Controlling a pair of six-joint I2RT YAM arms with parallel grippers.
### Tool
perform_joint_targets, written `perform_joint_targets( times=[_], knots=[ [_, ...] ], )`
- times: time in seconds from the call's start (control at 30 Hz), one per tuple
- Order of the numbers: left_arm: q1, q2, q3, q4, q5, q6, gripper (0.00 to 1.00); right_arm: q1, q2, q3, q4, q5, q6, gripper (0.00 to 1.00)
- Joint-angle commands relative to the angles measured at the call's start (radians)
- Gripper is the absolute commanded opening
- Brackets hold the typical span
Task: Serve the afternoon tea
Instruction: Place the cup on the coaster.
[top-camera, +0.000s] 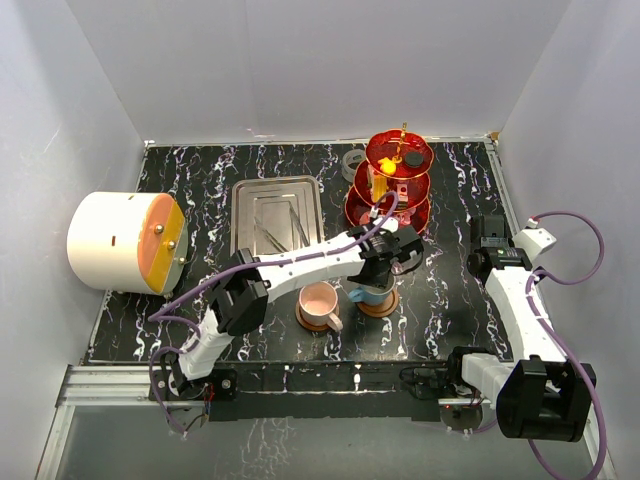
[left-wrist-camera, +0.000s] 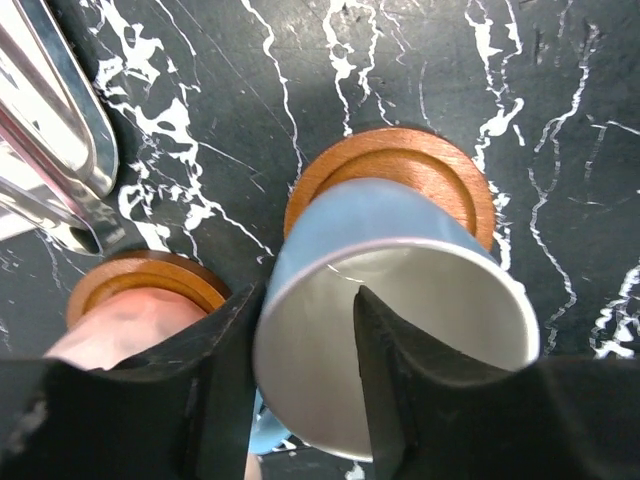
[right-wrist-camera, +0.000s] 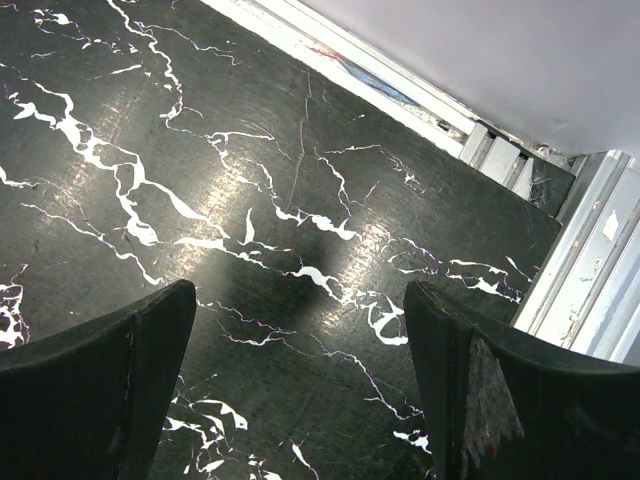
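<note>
Brown saucers, two, bear one pink cup, one blue cup; my left claw slightly parted astride its rim, right claw wide.

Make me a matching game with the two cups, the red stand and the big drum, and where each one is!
Things:
1. blue cup
2. pink cup
3. red stand
4. white drum

Places:
A. far side of the table, towards the right
B. on a saucer, the left arm's fingers either side of its rim
C. at the table's left edge
D. on the other saucer, just left of the other cup

Pairs: 1-B, 2-D, 3-A, 4-C
</note>
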Motion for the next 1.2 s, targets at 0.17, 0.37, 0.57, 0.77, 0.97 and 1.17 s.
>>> perform_joint_targets(
  times=[0.17, 0.37, 0.57, 0.77, 0.97, 1.17],
  knots=[
    [0.026, -0.15, -0.067, 0.082, 0.087, -0.005, 0.56, 0.002, 0.003, -0.003, 0.033, 0.028, 0.004, 0.85],
    [0.044, -0.196, -0.143, 0.151, 0.176, -0.017, 0.54, 0.002, 0.001, -0.002, 0.033, 0.028, 0.004, 0.85],
    [0.054, -0.22, -0.219, 0.21, 0.235, -0.029, 0.47, 0.002, 0.004, -0.002, 0.033, 0.028, 0.004, 0.85],
    [0.068, -0.217, -0.23, 0.207, 0.239, -0.031, 0.34, 0.002, 0.002, -0.003, 0.033, 0.028, 0.004, 0.85],
    [0.072, -0.213, -0.218, 0.206, 0.249, -0.03, 0.31, 0.002, 0.002, -0.003, 0.033, 0.028, 0.004, 0.85],
    [0.072, -0.221, -0.228, 0.214, 0.254, -0.025, 0.47, 0.002, 0.0, 0.002, 0.033, 0.028, 0.004, 0.85]
  ],
)
